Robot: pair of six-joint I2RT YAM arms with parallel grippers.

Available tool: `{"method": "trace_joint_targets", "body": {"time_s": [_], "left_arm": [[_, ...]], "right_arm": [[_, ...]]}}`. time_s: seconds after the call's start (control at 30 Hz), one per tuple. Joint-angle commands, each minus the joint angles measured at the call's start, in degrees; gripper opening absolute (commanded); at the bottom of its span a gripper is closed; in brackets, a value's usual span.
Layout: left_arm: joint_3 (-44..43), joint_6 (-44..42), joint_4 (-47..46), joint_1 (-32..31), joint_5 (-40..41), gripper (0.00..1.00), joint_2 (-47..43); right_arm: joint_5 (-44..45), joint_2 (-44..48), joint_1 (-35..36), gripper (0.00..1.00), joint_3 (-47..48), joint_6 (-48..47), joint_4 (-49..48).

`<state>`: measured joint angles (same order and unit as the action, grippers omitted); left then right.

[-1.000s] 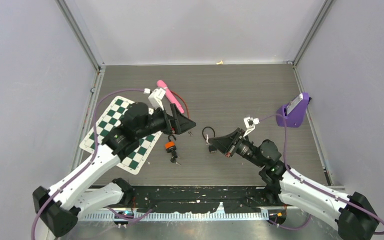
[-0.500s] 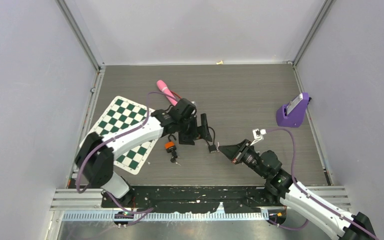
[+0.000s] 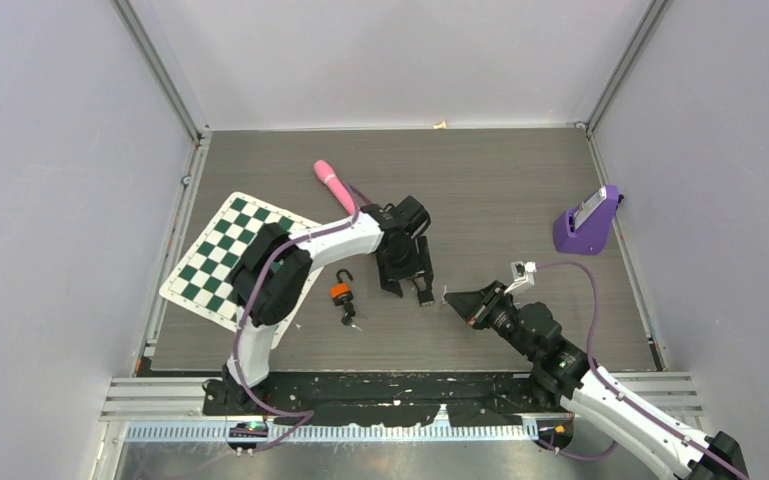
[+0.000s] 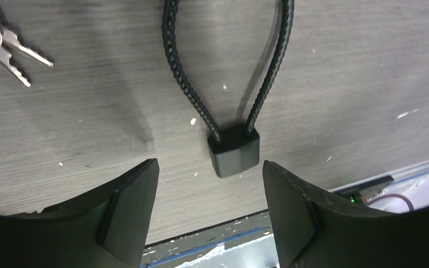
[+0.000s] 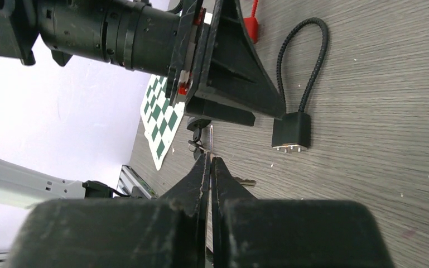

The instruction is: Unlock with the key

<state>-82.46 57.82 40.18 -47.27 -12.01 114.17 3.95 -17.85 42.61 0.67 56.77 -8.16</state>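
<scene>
Lock: black cable lock [image 4: 234, 152] lies flat on the bench [image 3: 500, 180], near the middle, between the two arms.
Cable: its braided loop [image 4: 184, 72] runs away from the body towards the far side and rests on the wood.
Keyhole end: the body's end face points towards the right arm; in the right wrist view it shows small bright metal spots.
Left gripper [image 4: 210, 163]: jaws open, one finger on each side of the lock body, neither touching it.
Right gripper [image 5: 209, 162]: jaws closed, tips aimed at the lock and just beside it. A thin pale sliver shows at the tips; I cannot tell whether it is a key.
Keys [image 4: 5, 47]: a small bunch lies loose on the bench, apart from the lock, to the left of the loop in the left wrist view.
Other lock: an orange padlock [image 3: 340, 291] lies by the chessboard mat [image 3: 215, 250], untouched.
Handling, judged: the body is small, hard and smooth-sided, light enough to skid on the wood if pushed. The cable is stiff but springy and would twist in a grip.
Where to hold: across the body's two side faces, low down, leaving the keyhole end free.
Risk: one finger landing first may spin the body off line.
</scene>
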Motion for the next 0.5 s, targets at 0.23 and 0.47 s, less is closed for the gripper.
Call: {"method": "trace_joint_targets", "body": {"time_s": [0.23, 0.47], "left_arm": [[-13.45, 1.03, 10.87, -2.26, 5.98, 0.64, 9.13], [-17.46, 2.22, 15.40, -4.96, 9.63, 0.55, 12.27]], "right_arm": [[1.75, -0.61, -0.25, 0.05, -0.49, -0.71, -1.55], [1.74, -0.80, -0.25, 0.05, -0.49, -0.85, -1.79]]}}
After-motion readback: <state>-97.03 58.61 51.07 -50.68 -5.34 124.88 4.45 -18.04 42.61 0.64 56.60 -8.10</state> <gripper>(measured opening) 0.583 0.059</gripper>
